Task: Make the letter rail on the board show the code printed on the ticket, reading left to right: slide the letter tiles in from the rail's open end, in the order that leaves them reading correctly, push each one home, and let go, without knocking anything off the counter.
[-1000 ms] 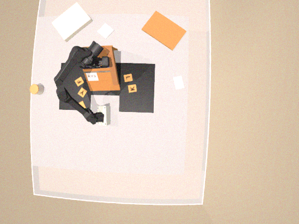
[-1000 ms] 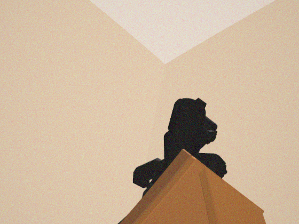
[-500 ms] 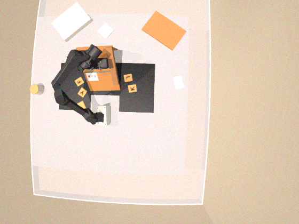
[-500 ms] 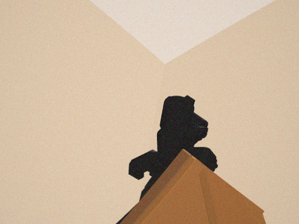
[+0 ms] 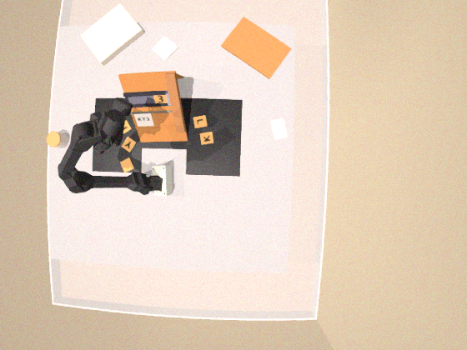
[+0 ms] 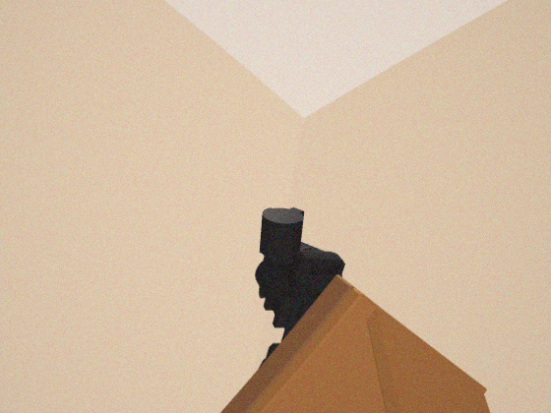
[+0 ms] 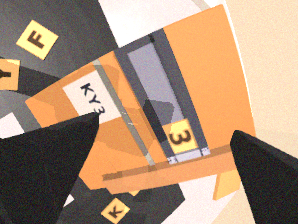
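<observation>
1. Orange board (image 5: 167,132) (image 6: 335,364) (image 7: 207,65) is set slanted on the counter, so that its face can be read and reached.
2. On it the dark rail (image 5: 145,100) (image 7: 156,72) is fixed; its left end is seemingly kept open for feeding tiles.
3. The gripper (image 7: 168,128) is held with fingers wide apart, nothing between them, probably for backing away after a release.
4. By the ticket (image 5: 144,120) (image 7: 86,94), KY3 is asked.
5. Tile 3 (image 5: 160,99) (image 7: 181,136) is seated at the rail's right end, as the last character should be. In the wrist view it is seen beyond the gap of the fingers, not gripped.
6. Tile Y (image 5: 128,144) (image 7: 9,75) is left beside the board, outside the fingers; it should be fetched next.
7. Tile K (image 5: 206,138) (image 7: 115,210) is placed on the other side, to be inserted last.
</observation>
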{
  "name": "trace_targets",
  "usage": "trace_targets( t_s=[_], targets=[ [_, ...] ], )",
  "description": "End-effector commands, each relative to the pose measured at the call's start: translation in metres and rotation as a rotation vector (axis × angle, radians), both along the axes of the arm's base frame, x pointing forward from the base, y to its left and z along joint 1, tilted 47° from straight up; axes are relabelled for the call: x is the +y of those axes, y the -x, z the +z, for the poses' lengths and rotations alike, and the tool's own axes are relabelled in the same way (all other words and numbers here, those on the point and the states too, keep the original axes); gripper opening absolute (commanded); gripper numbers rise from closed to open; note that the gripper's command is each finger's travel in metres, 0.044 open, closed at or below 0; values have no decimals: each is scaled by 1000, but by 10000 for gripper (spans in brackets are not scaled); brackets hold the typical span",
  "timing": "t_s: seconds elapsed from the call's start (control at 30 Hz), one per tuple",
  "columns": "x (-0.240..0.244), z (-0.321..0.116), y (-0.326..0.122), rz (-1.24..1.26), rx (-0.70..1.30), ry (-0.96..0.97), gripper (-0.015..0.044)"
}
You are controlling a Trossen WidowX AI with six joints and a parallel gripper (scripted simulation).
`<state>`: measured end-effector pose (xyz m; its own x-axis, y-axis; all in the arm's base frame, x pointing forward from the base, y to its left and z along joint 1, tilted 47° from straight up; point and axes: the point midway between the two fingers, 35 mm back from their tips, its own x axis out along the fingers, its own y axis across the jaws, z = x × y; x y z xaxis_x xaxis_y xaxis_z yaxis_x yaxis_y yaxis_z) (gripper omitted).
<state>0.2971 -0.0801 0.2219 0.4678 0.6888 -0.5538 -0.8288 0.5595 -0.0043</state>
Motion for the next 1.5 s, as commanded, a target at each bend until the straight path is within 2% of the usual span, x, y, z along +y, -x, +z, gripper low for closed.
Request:
trace_targets(
  t_s=[0.0,0.53,0.57,0.67,0.93,1.23,1.47],
  targets=[
    [8,23,37,98,-386,203,440],
    [8,23,37,98,-386,203,440],
    [10,22,37,109,-388,205,414],
    [41,11,35,260,-417,230,340],
    [142,-29,59,785,-551,291,340],
    [222,-73,127,1367,-754,301,340],
    [227,-76,133,1410,-772,299,340]
  ],
)
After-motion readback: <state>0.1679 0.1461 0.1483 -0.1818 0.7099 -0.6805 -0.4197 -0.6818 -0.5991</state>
